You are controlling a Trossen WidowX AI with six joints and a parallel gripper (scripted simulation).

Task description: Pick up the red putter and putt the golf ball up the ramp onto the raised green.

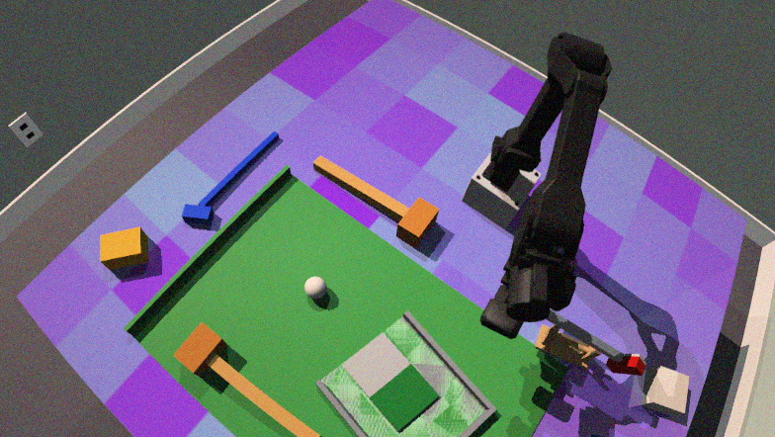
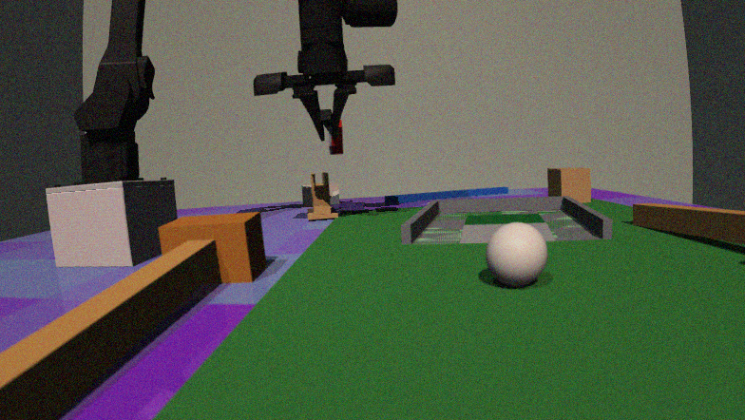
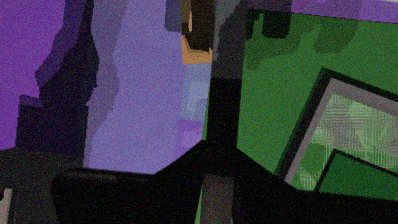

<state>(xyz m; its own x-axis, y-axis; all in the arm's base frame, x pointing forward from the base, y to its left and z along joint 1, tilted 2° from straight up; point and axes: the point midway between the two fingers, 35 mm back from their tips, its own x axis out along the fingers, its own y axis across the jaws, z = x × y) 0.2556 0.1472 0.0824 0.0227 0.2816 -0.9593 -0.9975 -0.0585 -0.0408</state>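
Observation:
My gripper point(image 2: 328, 133) point(image 3: 214, 147) is shut on the grey shaft of the red putter point(image 1: 627, 364) point(image 2: 337, 138). The shaft also shows in the wrist view point(image 3: 228, 45). The putter is off its wooden stand point(image 1: 561, 345) point(image 2: 322, 197), held above it with its red head on the far side from the ball. In the top view the fingertips are hidden by the arm. The white golf ball point(image 1: 314, 288) point(image 2: 516, 254) sits on the green mat point(image 1: 282, 233) point(image 2: 396, 323). The grey ramp point(image 1: 377, 362) leads to the raised green point(image 1: 404, 396) point(image 2: 503, 219), bordered by low grey walls.
One orange mallet point(image 1: 417, 219) point(image 2: 208, 229) lies beside the mat near the arm's base. Another mallet point(image 1: 198, 347) lies across the mat's opposite side. A blue mallet point(image 1: 238, 172), a yellow block point(image 1: 122, 246) and a pale block point(image 1: 668, 388) are on the floor. A low green wall point(image 1: 212, 246) edges the mat.

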